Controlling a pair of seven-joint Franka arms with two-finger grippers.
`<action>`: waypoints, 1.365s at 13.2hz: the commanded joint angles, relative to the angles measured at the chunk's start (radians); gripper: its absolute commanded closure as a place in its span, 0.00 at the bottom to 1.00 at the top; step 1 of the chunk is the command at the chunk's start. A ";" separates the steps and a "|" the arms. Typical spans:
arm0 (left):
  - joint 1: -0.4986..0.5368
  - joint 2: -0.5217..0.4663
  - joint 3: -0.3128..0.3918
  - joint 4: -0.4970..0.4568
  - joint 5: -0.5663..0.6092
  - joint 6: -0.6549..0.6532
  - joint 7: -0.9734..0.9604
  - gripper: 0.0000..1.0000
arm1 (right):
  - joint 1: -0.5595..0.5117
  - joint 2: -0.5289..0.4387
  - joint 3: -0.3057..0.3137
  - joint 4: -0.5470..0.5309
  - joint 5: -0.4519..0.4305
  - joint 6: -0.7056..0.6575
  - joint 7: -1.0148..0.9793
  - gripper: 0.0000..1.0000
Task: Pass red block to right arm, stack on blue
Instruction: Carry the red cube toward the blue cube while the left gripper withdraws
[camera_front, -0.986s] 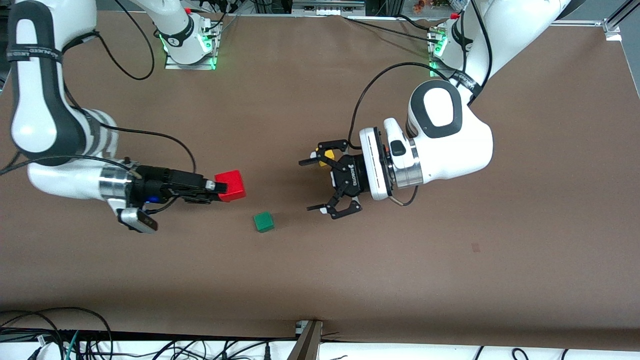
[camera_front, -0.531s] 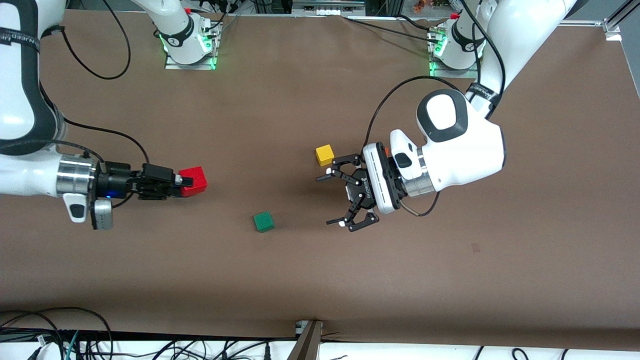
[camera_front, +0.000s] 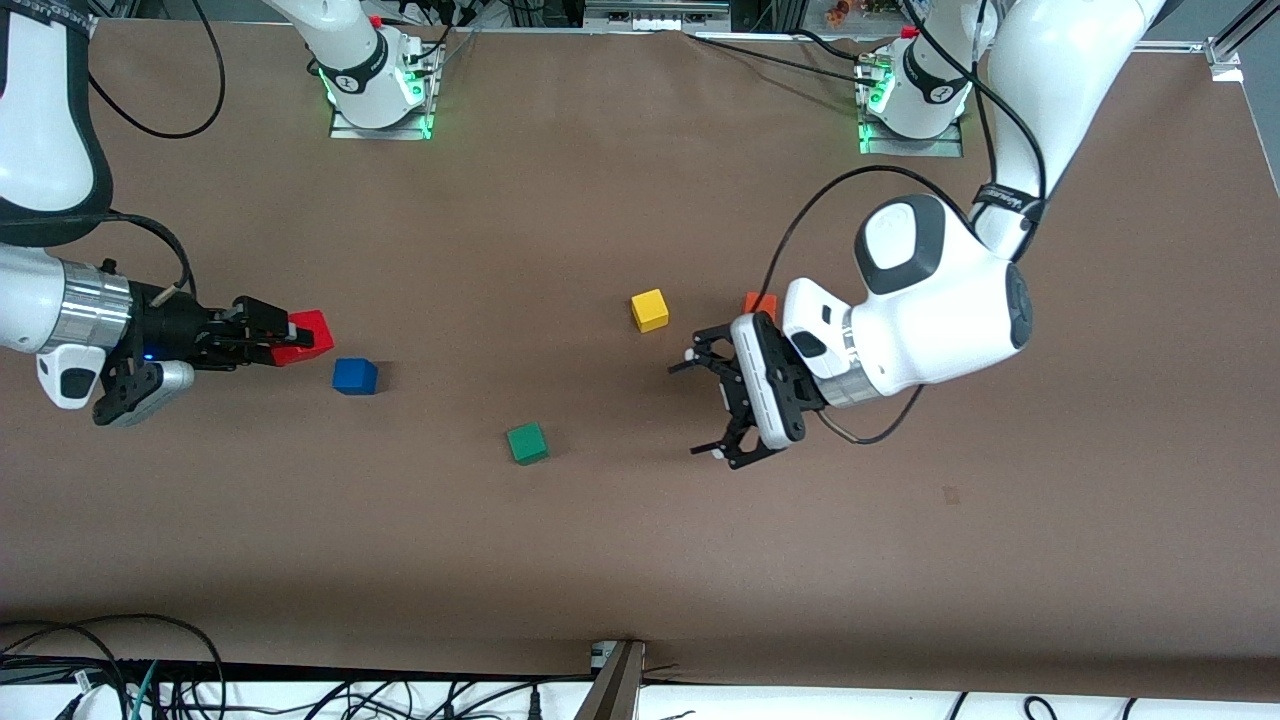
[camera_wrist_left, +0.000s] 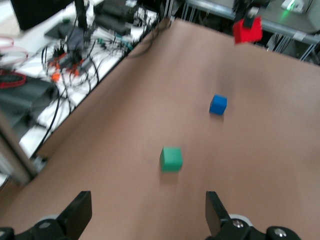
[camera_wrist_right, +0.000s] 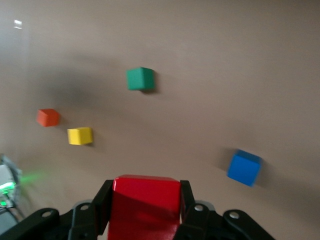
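The red block (camera_front: 308, 334) is clamped between the slim black fingers of my right gripper (camera_front: 292, 337), which is shut on it. It hangs over bare table just beside the blue cube (camera_front: 355, 376), toward the right arm's end. In the right wrist view the red block (camera_wrist_right: 145, 207) fills the right gripper (camera_wrist_right: 145, 192), with the blue cube (camera_wrist_right: 244, 167) off to one side. My left gripper (camera_front: 702, 406) is open and holds nothing, over the table's middle. The left wrist view shows the left gripper (camera_wrist_left: 147, 215) spread wide, and farther off the blue cube (camera_wrist_left: 218, 104) and the red block (camera_wrist_left: 247, 30).
A green cube (camera_front: 526, 443) lies between the two grippers, nearer the front camera than the blue one. A yellow cube (camera_front: 650, 310) sits beside the left gripper. An orange cube (camera_front: 760, 303) peeks out from under the left wrist.
My right arm has carried the red block toward its own end of the table, uncovering the blue cube. My left arm has drawn back toward its end, still open, uncovering the yellow and orange cubes.
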 joint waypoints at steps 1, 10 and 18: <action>-0.028 -0.088 0.151 -0.008 0.024 -0.155 -0.046 0.00 | 0.010 -0.051 0.005 -0.034 -0.135 -0.008 0.131 1.00; 0.002 -0.211 0.455 -0.038 0.130 -0.373 -0.046 0.00 | 0.079 -0.260 0.014 -0.375 -0.352 0.335 0.293 1.00; -0.017 -0.371 0.512 -0.065 0.470 -0.574 -0.658 0.00 | 0.087 -0.340 0.059 -0.677 -0.384 0.713 0.293 1.00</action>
